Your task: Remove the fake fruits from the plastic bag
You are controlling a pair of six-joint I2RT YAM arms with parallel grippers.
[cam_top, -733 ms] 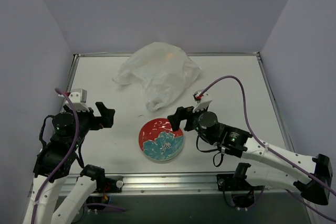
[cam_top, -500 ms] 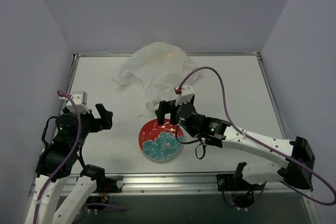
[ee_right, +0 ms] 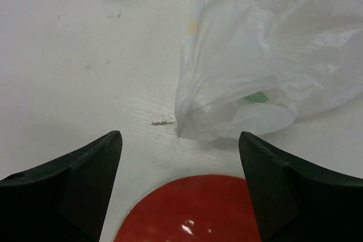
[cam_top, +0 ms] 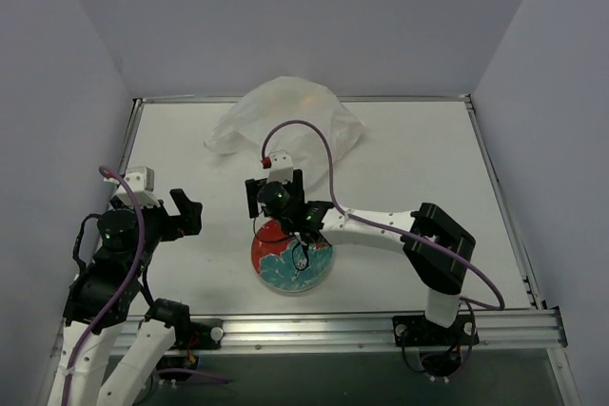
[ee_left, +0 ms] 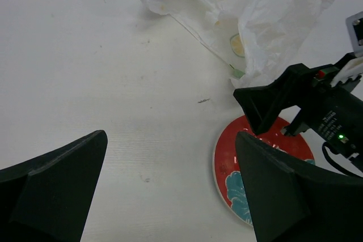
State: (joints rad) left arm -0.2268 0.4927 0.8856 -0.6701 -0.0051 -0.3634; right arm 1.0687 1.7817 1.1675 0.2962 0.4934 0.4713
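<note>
Black plastic fingers [ee_right: 79, 191] of the right gripper [cam_top: 274, 193] are spread wide apart, holding nothing, above the upper rim of a glossy red and teal floral plate [cam_top: 285, 271]. Just beyond them, at upper centre, lies the plastic bag [cam_top: 285, 130], thin, wrinkled, translucent white film. The fake fruits [ee_right: 256, 97] are inside it; a flat green piece shows faintly through. At lower left, the left gripper [cam_top: 188, 211] is also spread and empty over the white tabletop [cam_top: 419, 178].

Plastic bag [ee_right: 266, 55] thin wrinkly translucent film; plate [ee_right: 187, 208] glossy; table [ee_left: 85, 55] matt white.
</note>
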